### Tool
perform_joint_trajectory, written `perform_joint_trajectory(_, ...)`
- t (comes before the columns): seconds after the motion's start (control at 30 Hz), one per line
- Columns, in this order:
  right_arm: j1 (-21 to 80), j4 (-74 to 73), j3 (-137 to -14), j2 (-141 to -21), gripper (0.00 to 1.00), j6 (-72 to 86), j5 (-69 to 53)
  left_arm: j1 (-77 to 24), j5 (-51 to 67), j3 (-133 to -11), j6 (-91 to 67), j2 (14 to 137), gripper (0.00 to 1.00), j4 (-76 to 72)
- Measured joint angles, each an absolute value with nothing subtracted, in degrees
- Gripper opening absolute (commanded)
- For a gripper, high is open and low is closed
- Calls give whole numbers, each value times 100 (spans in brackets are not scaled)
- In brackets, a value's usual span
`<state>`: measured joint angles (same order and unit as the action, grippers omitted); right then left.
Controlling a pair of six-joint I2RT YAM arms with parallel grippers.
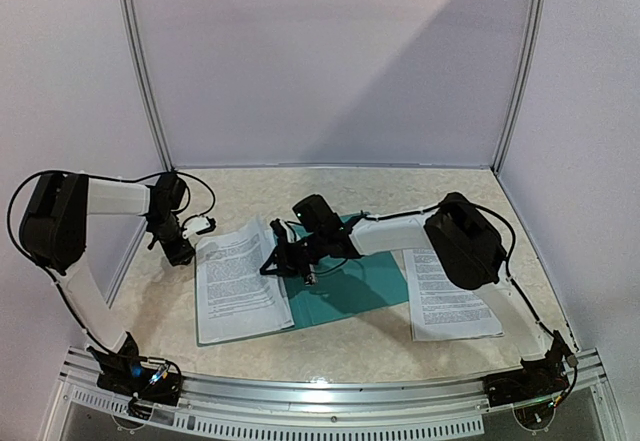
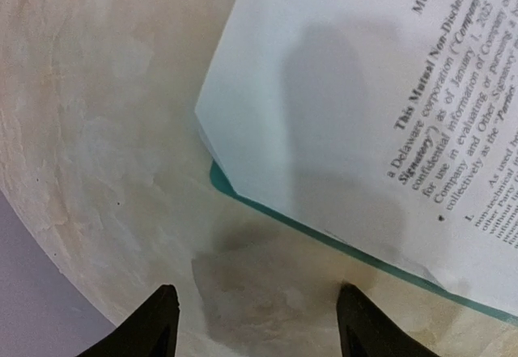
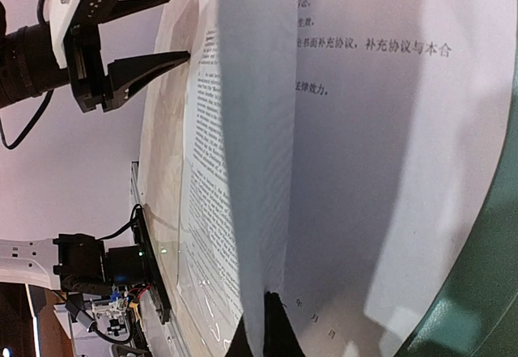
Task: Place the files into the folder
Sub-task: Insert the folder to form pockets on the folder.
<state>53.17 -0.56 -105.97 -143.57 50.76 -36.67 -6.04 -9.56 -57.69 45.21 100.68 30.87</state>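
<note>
The teal folder (image 1: 360, 283) lies open in the middle of the table. A stack of printed files (image 1: 240, 283) rests on its left half, the folder's edge (image 2: 220, 180) showing under the papers' corner (image 2: 324, 130). My right gripper (image 1: 270, 266) reaches across the folder and is shut on the raised edge of a sheet (image 3: 263, 171), pinched at the fingertips (image 3: 267, 329). My left gripper (image 1: 196, 229) hovers open over bare table at the stack's far left corner, touching nothing (image 2: 259, 325). It also shows in the right wrist view (image 3: 150, 33).
Another printed sheet (image 1: 450, 296) lies on the table right of the folder, partly under the right arm (image 1: 460, 241). White booth walls close in the back and both sides. A metal rail (image 1: 330, 391) runs along the near edge.
</note>
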Motion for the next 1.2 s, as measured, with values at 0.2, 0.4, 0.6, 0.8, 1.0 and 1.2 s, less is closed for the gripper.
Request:
perform_joint_trajectory(0.2, 5317, -174, -10737, -14457, 2, 5072, -3660, -582, -976, -5824, 4456, 10119, 68, 3085)
perform_joint_trajectory(0.4, 5317, -368, -10772, -14455, 7, 4995, -3590, -582, -982, -5828, 4447, 10123, 68, 3085)
perform_joint_trajectory(0.6, 5317, -613, -10774, -14449, 13, 4882, -3468, -582, -987, -5828, 4445, 10123, 68, 3087)
perform_joint_trajectory(0.8, 5319, -751, -10770, -14370, 0, 4790, -3409, -582, -987, -5830, 4431, 10123, 68, 3087)
perform_joint_trajectory(1.0, 5343, -755, -10715, -14276, 0, 4751, -3496, -582, -985, -5835, 4427, 10127, 68, 3092)
perform_joint_trajectory(1.2, 5369, -716, -10600, -14234, 0, 4751, -3616, -582, -978, -5837, 4421, 10130, 68, 3096)
